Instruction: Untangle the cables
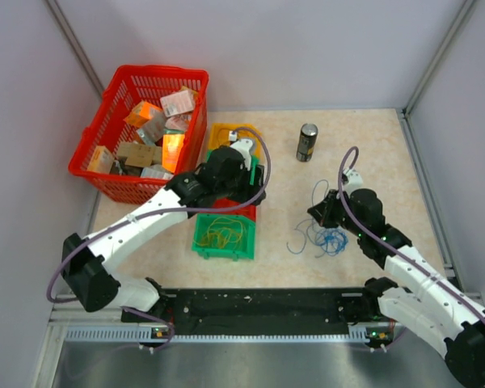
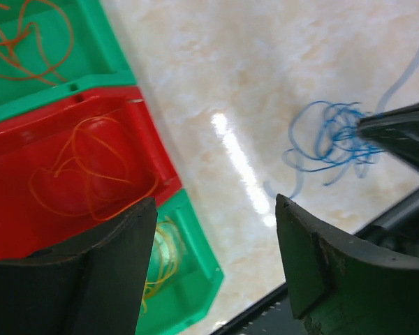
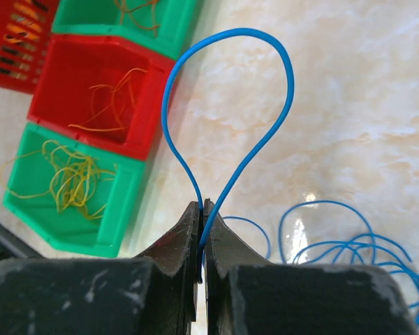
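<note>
Right gripper [image 3: 202, 209]: jaws pinched together on a blue cable [image 3: 230, 31].
Blue cable: rises from the fingertips in a tall teardrop loop.
Blue coils [image 3: 342, 248]: loose on the table [image 3: 363, 105], lower right.
Red bin [image 3: 52, 77]: thin orange wires [image 3: 115, 105] inside.
Near green bin [image 3: 129, 202]: yellow wires [image 3: 73, 178] inside; sits against the red bin.

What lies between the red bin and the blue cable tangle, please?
Only bare tabletop; the left wrist view shows it between the red bin and the blue cable tangle.

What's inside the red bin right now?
Thin orange wire loops lie loose in the red bin; nothing else shows. Overhead the left arm covers most of it; in the left wrist view a finger hides one corner.
</note>
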